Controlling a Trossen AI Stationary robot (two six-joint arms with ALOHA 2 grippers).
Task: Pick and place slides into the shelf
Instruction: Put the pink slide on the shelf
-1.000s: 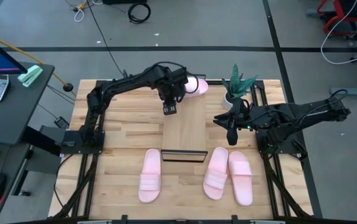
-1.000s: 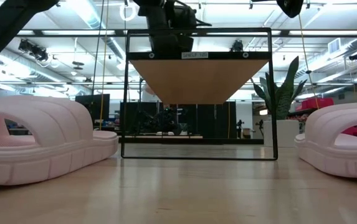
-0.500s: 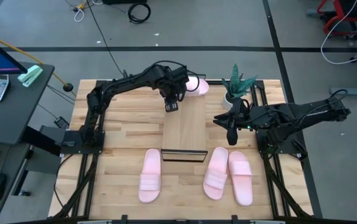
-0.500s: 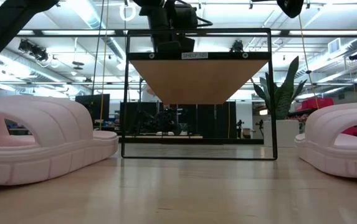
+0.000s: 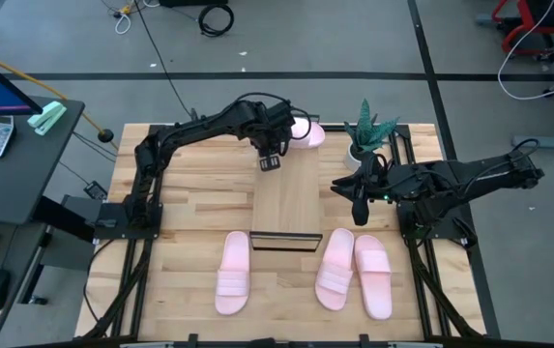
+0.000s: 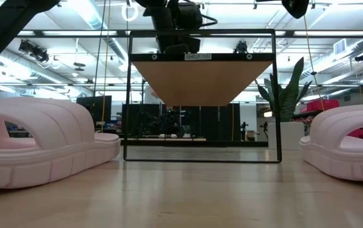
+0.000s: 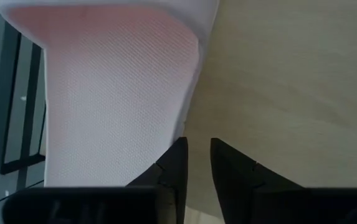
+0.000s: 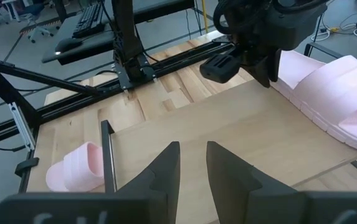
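We find one slide (image 5: pixel 306 132) lying at the shelf's (image 5: pixel 286 208) far edge. The left gripper (image 5: pixel 270 161) hovers beside it, fingers narrowly parted, holding nothing. The right gripper (image 5: pixel 358 209) waits off the shelf's right edge, slightly parted. Three slides (image 5: pixel 234 272) lie along the worktop's (image 5: pixel 189 193) near edge.

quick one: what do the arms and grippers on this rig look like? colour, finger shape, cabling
Both arms are black, slim and jointed, with thin black cables running along the links. The left gripper and right gripper each have two dark, flat fingers tapering toward angled tips. A small green light shows on the right arm.
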